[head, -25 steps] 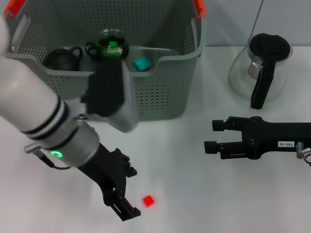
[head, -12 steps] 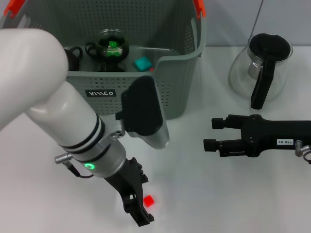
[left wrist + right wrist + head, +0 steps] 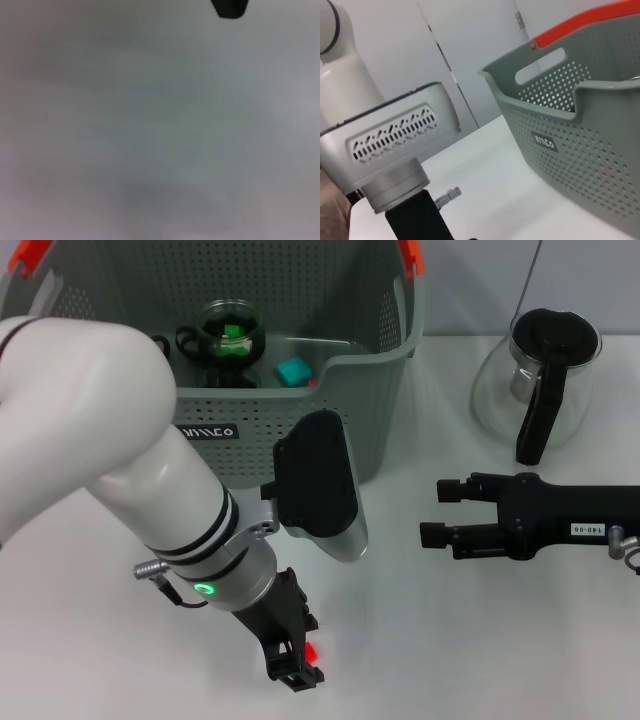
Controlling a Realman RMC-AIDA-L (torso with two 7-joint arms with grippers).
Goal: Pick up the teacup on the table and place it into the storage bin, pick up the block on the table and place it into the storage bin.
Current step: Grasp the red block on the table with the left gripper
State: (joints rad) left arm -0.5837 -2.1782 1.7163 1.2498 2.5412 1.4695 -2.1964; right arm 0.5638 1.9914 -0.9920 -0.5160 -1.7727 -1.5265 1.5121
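Between your left gripper's (image 3: pixel 300 665) parted fingers sits the red block (image 3: pixel 311 652), on the table (image 3: pixel 480 640); your right gripper (image 3: pixel 440 512) rests apart, fingers spread.

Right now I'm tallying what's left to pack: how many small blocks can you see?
4, perhaps more hidden. A red block lies on the table at the left pincer; a teal, a red and a green block sit inside the storage bin. The left arm hides part of the bin.

I saw bare table (image 3: pixel 420 640) between my 2 arms; the storage bin (image 3: pixel 330 430) walled off the far left, a glass pot (image 3: pixel 540 380) the far right.
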